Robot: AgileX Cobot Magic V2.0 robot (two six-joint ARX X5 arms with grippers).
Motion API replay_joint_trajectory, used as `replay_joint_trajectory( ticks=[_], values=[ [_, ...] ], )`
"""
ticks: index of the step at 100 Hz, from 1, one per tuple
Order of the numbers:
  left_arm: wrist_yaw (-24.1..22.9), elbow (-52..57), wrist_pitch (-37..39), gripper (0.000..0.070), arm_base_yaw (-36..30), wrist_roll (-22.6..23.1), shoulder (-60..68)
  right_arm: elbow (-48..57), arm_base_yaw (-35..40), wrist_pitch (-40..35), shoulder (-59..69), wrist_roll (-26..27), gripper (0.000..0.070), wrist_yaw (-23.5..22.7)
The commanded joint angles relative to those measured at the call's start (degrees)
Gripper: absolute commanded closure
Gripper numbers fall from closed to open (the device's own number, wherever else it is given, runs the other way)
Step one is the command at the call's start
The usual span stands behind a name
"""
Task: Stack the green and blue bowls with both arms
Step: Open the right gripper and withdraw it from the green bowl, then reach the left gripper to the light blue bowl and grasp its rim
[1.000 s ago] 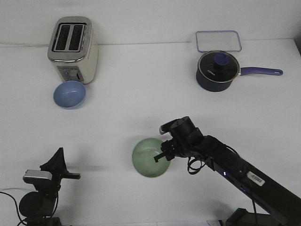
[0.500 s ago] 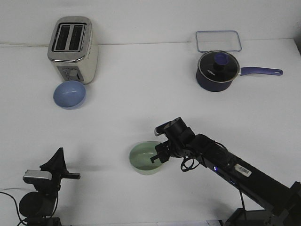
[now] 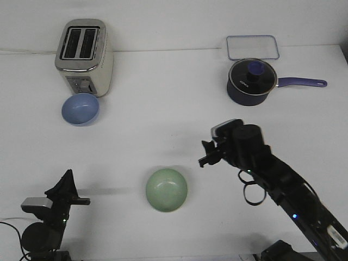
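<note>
Released from the right gripper [image 3: 205,154], the green bowl [image 3: 166,189] now sits alone on the white table [image 3: 163,125]; half a second ago the fingers were on its right rim and the bowl was tipped, whereas now the arm has drawn back up and to the right and stands apart from the bowl; the bowl has shifted slightly left and settled flat. Right gripper state: holding nothing; the fingers appear somewhat parted, though the angle makes the gap hard to read. Left gripper [image 3: 68,187]: low at the near left corner, barely moved, carrying nothing; its jaws are closed.

Judged meaning for the task: the green bowl has been repositioned toward the centre front, probably as the base or as a hand-over position; stacking is not yet done; the blue bowl [image 3: 80,109] is untouched at the far left, just in front of the toaster [image 3: 84,57] and well apart from the green one.

Orientation: both bowls stand upright, mouths facing up; each is round, so neither has a long axis in plan and no heading applies; the only axis of note is vertical, through the centre of each opening; a grasp may therefore be taken on the rim from any side.

Other items: saucepan [image 3: 251,81] and clear container [image 3: 253,47] at the far right, uninvolved.
</note>
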Motion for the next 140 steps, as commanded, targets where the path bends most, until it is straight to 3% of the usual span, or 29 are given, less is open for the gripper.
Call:
replay_joint_trajectory(
  ticks=[1, 13, 21, 41, 67, 73, 79, 86, 90, 113, 140],
  values=[
    [0.1, 0.9, -0.4, 0.0687, 0.1, -7.7, 0.0, 0.9, -3.3, 0.7, -2.6, -3.4, 0.0442, 0.2],
    [-1.6, 4.8, -5.5, 0.0685, 0.1, -11.2, 1.0, -0.2, -11.2, 1.2, -8.6, -4.2, 0.0441, -0.4],
    [-4.0, 9.2, -8.7, 0.0685, 0.1, -12.4, 3.9, -4.8, -15.1, 5.4, -13.3, -4.2, 0.0442, -2.2],
    [-5.2, 24.5, -14.4, 0.0685, 0.2, -8.9, 22.5, -21.8, -20.9, 17.9, -26.6, -5.3, 0.0442, -2.7],
    [-2.8, 47.6, -23.7, 0.0676, 1.0, -3.3, 55.7, -29.7, -24.7, 18.0, -33.5, -5.5, 0.0442, -3.1],
    [-1.7, 51.9, -24.3, 0.0585, 1.5, -3.0, 62.0, -29.7, -24.9, 18.0, -33.5, -5.4, 0.0442, -3.2],
    [-0.9, 56.0, -24.8, 0.0422, 1.9, -3.0, 67.7, -29.7, -24.9, 18.1, -33.5, -5.4, 0.0442, -3.4],
    [0.8, 60.1, -25.0, 0.0181, 2.5, -3.2, 73.4, -29.7, -24.9, 18.1, -33.5, -5.4, 0.0442, -3.8],
    [2.0, 62.3, -25.1, 0.0104, 3.0, -3.3, 76.3, -29.7, -24.9, 18.1, -33.5, -5.4, 0.0442, -4.1],
    [2.8, 73.7, -28.0, 0.0091, 6.8, -3.2, 90.5, -29.7, -24.8, 18.2, -33.5, -5.4, 0.0442, -4.7],
    [3.0, 79.5, -29.5, 0.0091, 9.9, -2.0, 102.4, -29.7, -24.8, 18.3, -33.5, -5.2, 0.0442, -4.7]
  ],
)
